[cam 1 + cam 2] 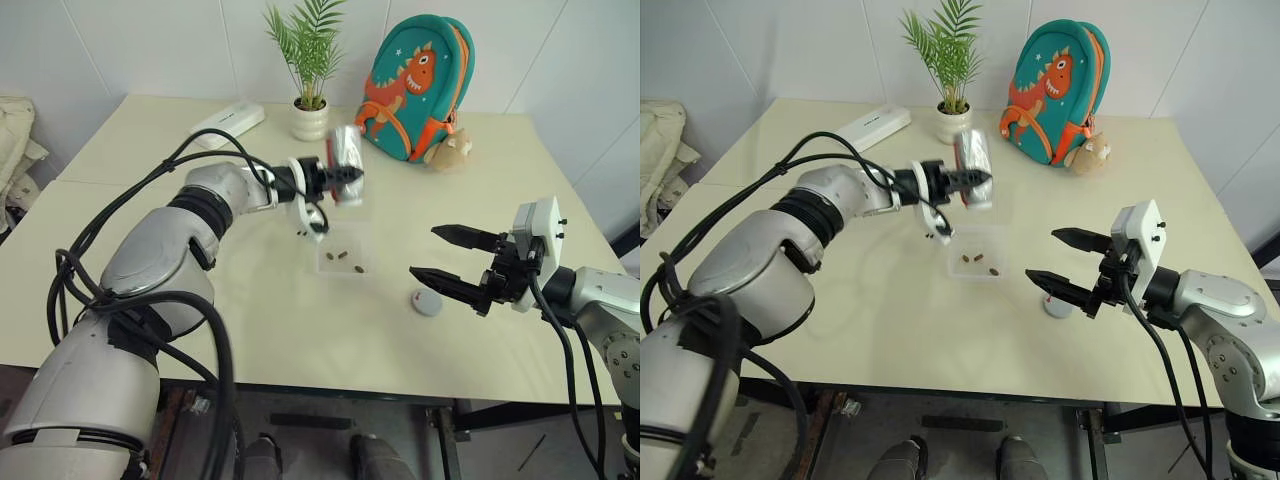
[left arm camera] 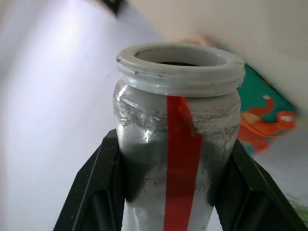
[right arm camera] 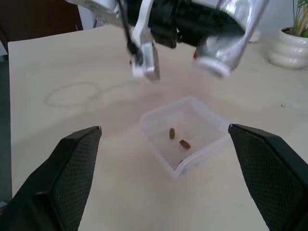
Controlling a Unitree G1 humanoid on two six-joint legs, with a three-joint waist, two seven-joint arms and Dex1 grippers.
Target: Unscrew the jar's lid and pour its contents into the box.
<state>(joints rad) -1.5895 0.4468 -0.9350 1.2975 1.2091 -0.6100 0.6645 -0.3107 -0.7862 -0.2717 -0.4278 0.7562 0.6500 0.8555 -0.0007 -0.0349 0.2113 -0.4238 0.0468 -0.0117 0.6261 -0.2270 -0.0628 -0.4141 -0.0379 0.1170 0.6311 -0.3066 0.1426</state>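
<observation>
My left gripper point(image 1: 348, 182) is shut on the clear jar point(image 1: 345, 152) with the red stripe point(image 2: 180, 144). It holds the jar in the air over the far side of the box point(image 1: 325, 262). The jar point(image 3: 231, 29) has no lid on, and its open mouth tilts downward. The box point(image 3: 144, 118) is a small clear tray with a few dark pellets, the contents point(image 3: 179, 139), lying in it. The grey lid point(image 1: 427, 302) rests flat on the table to the right of the box. My right gripper point(image 1: 424, 250) hovers open well above the lid, holding nothing.
At the back of the table stand a white plant pot point(image 1: 310, 120), a teal dinosaur backpack point(image 1: 415, 85) with a plush toy point(image 1: 450, 150), and a white flat case point(image 1: 228, 123). Black cables hang from my left arm.
</observation>
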